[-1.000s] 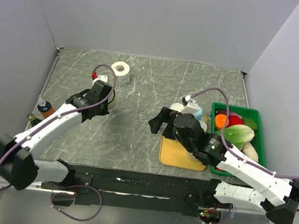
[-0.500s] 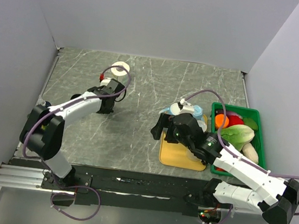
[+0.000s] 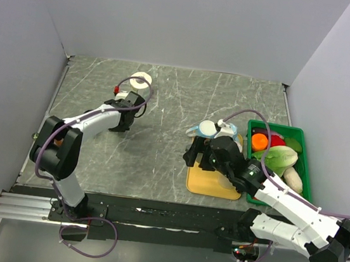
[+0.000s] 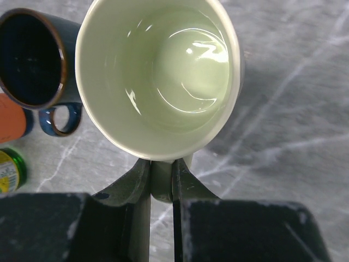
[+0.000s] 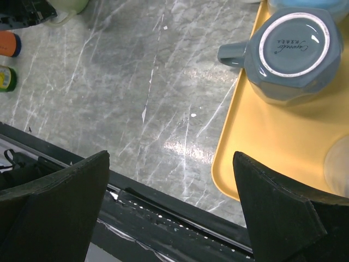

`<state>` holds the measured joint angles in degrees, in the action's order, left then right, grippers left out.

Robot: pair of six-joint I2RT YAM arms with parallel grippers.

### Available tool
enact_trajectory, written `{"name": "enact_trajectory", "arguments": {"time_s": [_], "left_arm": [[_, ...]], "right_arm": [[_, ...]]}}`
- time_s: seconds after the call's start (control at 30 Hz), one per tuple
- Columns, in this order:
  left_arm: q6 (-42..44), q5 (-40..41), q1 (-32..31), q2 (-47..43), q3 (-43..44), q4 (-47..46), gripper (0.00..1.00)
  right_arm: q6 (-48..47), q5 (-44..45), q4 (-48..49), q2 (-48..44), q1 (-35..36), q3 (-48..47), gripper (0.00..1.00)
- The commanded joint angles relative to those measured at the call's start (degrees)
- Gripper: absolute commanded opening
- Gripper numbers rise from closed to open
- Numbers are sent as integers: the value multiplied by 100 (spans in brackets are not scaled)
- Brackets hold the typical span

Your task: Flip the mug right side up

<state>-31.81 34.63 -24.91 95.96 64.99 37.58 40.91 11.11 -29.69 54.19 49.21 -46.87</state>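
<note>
Handle grip matters: my left tool (image 4: 161, 173) clenches the mug (image 4: 158, 76) by its handle; I'd set it down level before releasing. Right tool (image 5: 172, 204) gapes, idle.

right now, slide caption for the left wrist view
Left gripper pinching the handle of the pale mug, mouth toward the camera, blue mug beside.
</note>
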Motion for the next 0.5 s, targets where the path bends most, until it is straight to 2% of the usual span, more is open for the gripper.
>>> {"name": "enact_trajectory", "arguments": {"time_s": [0.0, 0.07, 0.17, 0.2, 0.3, 0.43, 0.47], "left_arm": [[140, 413, 153, 63, 348, -76, 1], [140, 264, 153, 54, 348, -111, 4], [193, 114, 153, 37, 339, -181, 27], [193, 53, 153, 37, 356, -172, 39], [202, -26, 144, 2, 426, -93, 54], [166, -193, 135, -262, 488, 47, 70], [175, -228, 92, -462, 497, 73, 78]], "right_arm": [[92, 153, -133, -172, -52, 64, 100], [146, 180, -203, -155, -61, 29, 100], [198, 233, -353, -146, -61, -24, 100], [199, 251, -397, -146, -61, -32, 100], [242, 277, -476, -155, -61, -50, 100], [295, 382, -730, -59, -61, -181, 100], [304, 409, -766, -32, -61, -208, 100]]}}
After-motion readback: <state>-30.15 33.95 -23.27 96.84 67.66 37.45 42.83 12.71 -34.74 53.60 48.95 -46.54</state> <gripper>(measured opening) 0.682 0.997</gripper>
